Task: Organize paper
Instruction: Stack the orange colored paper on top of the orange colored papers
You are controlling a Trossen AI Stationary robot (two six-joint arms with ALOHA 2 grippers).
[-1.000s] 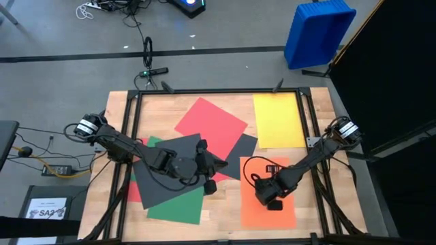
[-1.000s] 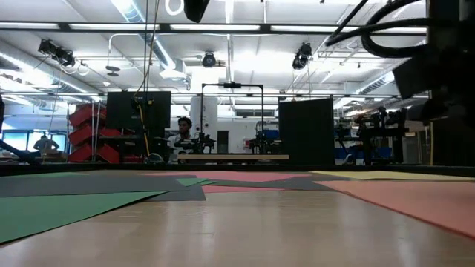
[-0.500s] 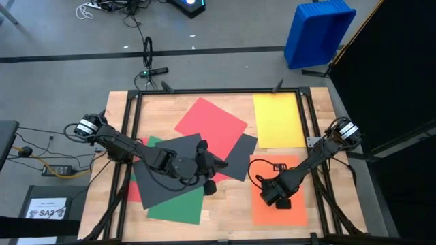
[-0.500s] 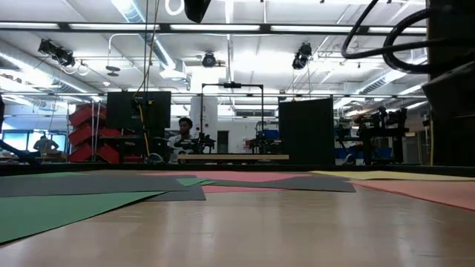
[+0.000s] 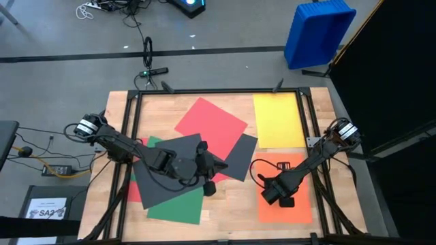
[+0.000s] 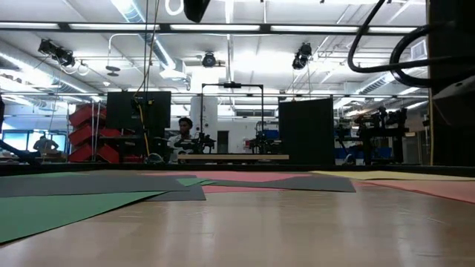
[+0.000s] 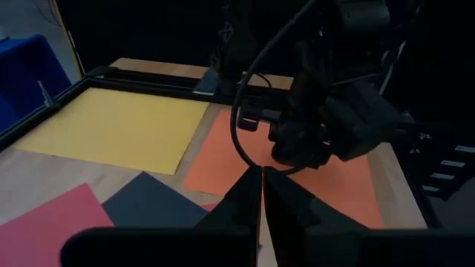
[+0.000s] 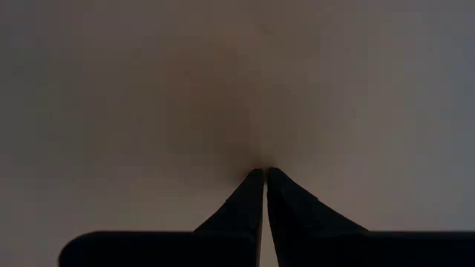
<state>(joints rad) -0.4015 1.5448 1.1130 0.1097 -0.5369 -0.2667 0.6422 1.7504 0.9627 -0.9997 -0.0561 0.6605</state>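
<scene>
Coloured paper lies flat on the wooden table: a red sheet (image 5: pixel 211 124), a yellow sheet (image 5: pixel 278 120), two dark grey sheets (image 5: pixel 170 170) (image 5: pixel 242 155), a green sheet (image 5: pixel 176 205) and an orange sheet (image 5: pixel 300 204) at the near right. My right gripper (image 5: pixel 285 201) is shut, tips down on the orange sheet. My left gripper (image 5: pixel 212 178) is shut with nothing between its fingers and hangs over the overlapping sheets in the middle. In the left wrist view its fingers (image 7: pixel 261 178) face the right gripper (image 7: pixel 304 152). My right gripper presses its shut fingertips (image 8: pixel 256 185) down on the orange sheet's flat face (image 8: pixel 223 126), in the sheet's near half (image 5: pixel 294 209). The fingers come from above, pointing steeply down. The sheet lies flat on the table under them.
A black rail frame (image 5: pixel 204 92) runs around the table. A blue bin (image 5: pixel 319 30) stands on the floor beyond the far right corner. A small white printed sheet (image 5: pixel 48 207) lies off the table's near left. Bare wood (image 5: pixel 231 204) shows between the green and orange sheets.
My right gripper has moved toward the table's right edge, still shut and pressing. The orange sheet has slid flat with it to the right and slightly farther away, so it now lies below the yellow sheet and clear of the dark grey one.
</scene>
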